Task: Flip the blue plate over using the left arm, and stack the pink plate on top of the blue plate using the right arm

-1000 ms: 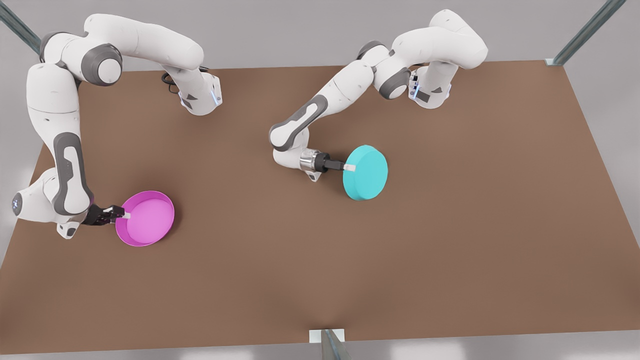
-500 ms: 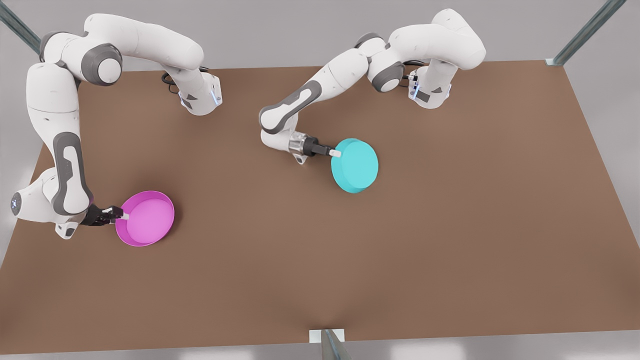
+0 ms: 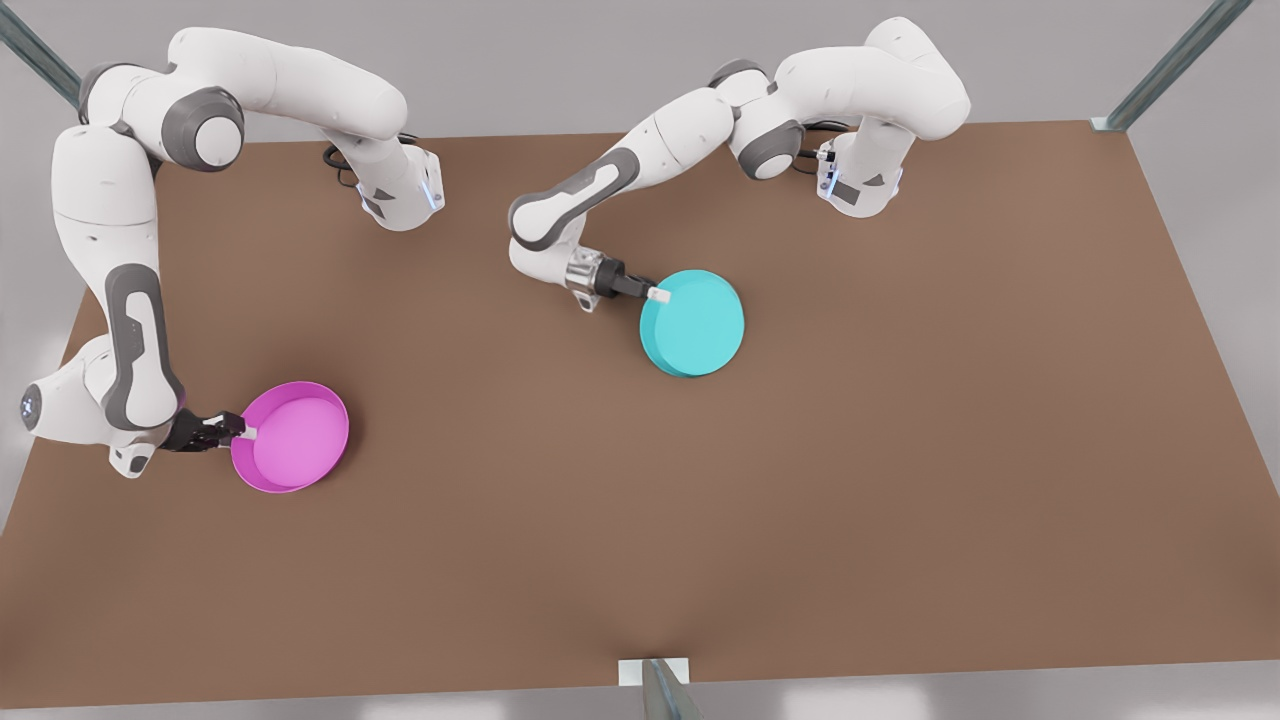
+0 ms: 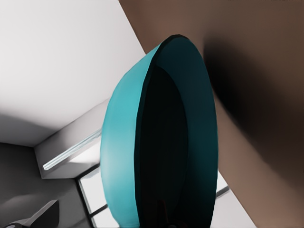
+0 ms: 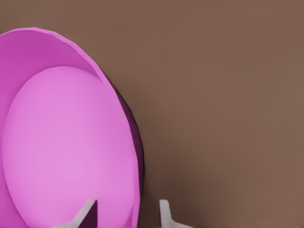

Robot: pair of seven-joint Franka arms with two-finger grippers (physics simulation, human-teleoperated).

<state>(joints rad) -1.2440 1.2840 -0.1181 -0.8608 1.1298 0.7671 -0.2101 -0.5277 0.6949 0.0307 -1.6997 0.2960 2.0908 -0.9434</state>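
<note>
Front view: the left gripper (image 3: 656,295) is closed on the rim of the blue plate (image 3: 694,322), which is bottom-up near the table (image 3: 900,450) middle. At the front view's left, the right gripper (image 3: 243,432) straddles the rim of the pink plate (image 3: 292,436).

Left wrist view: the blue plate (image 4: 161,142) is tilted, its hollow side dark.

Right wrist view: the fingers (image 5: 164,213) are apart, one on each side of the pink plate's (image 5: 66,142) rim.

pink plate (image 3: 291,437) at front view's left, blue plate (image 3: 693,322) right, well apart

Two white jointed arms, grey joint caps and grey inlays, black grippers with white fingertips, blue-lit bases, black base cable
</note>
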